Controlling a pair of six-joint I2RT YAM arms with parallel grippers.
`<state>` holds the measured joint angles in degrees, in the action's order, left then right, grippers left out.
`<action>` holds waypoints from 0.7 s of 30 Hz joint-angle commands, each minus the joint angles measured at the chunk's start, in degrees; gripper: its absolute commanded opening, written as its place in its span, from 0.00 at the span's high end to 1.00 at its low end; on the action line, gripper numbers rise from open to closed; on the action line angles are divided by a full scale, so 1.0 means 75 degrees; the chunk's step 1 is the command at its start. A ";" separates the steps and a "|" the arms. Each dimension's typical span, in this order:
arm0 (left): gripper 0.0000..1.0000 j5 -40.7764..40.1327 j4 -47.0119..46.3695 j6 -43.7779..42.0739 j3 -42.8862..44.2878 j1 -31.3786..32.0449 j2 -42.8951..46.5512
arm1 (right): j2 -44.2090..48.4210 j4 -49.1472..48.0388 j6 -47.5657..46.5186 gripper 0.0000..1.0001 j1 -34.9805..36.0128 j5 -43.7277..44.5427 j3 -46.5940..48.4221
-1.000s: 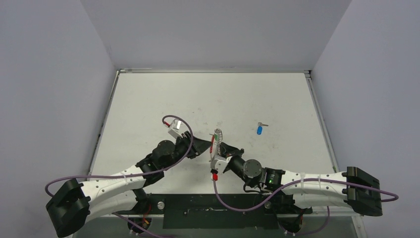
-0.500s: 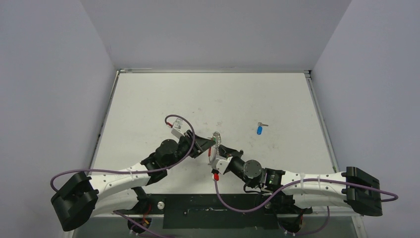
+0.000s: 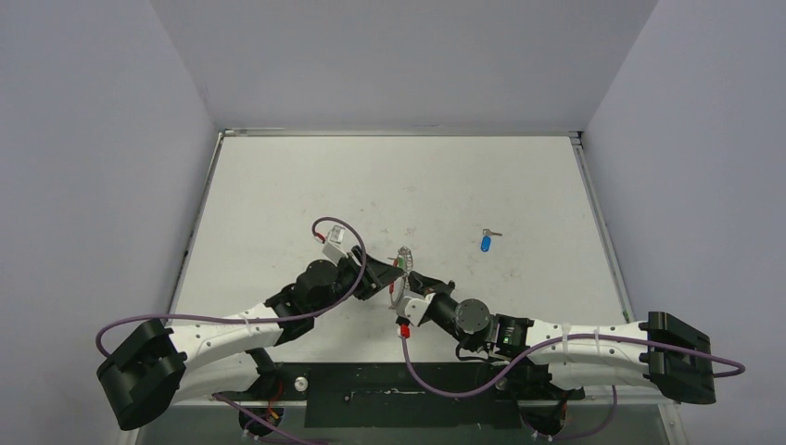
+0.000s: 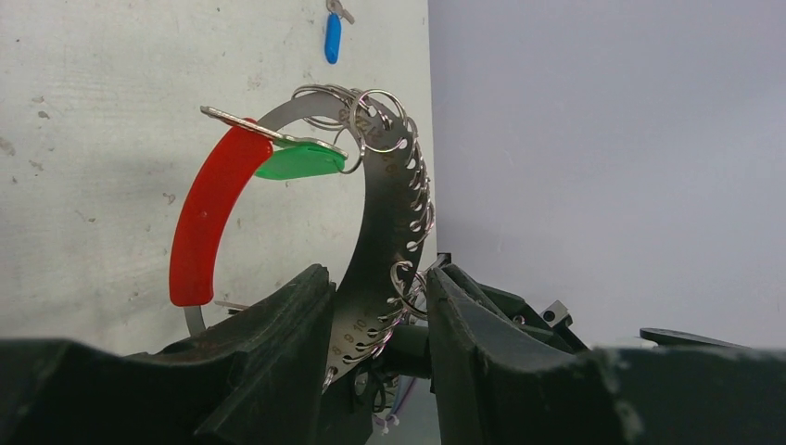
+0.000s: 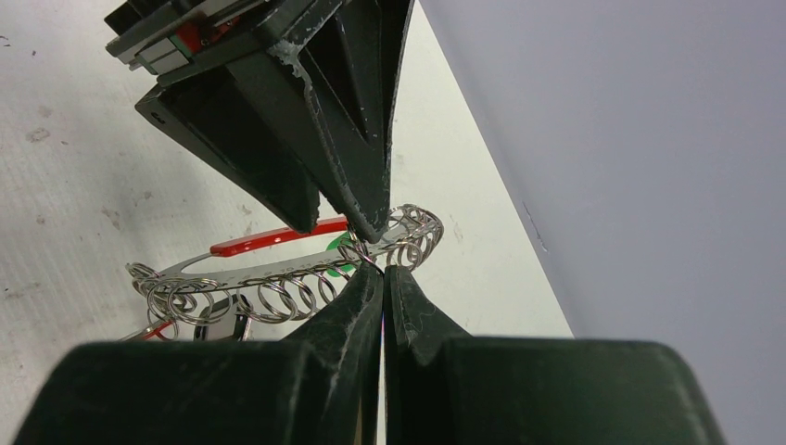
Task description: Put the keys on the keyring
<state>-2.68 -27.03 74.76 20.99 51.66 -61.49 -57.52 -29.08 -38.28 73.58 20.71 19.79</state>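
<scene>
Keyring holds green key, plain in left-wrist view.

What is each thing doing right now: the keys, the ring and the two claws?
keyring: held up off the table, standing on edge.
green key: hanging on the keyring, beside its red part.
blue key: lying on the table, not on the keyring.
right gripper: shut on the keyring.
left gripper: open, one finger on each side of the keyring.
</scene>
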 commanded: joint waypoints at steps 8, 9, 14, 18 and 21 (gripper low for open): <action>0.70 0.0158 -0.0632 0.0274 0.0355 -0.0009 -0.0145 | 0.0122 -0.0328 0.0077 1.00 0.0023 -0.0113 0.0057; 0.71 0.0158 -0.0682 0.0295 0.0342 -0.0009 -0.0155 | 0.0122 -0.0303 0.0087 1.00 0.0021 -0.0113 0.0065; 0.76 0.0126 -0.0762 0.0328 0.0330 -0.0009 -0.0075 | 0.0145 -0.0259 0.0111 1.00 0.0021 -0.0124 0.0045; 0.79 0.0084 -0.0772 0.0272 0.0341 -0.0009 0.0012 | 0.0116 -0.0216 0.0122 1.00 0.0028 -0.0168 0.0045; 0.84 0.0088 -0.0862 0.0202 0.0341 -0.0010 0.0039 | 0.0104 -0.0167 0.0135 1.00 0.0027 -0.0183 0.0045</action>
<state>-2.07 -29.58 76.88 21.26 51.66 -62.39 -57.52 -28.34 -38.24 73.58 20.03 19.79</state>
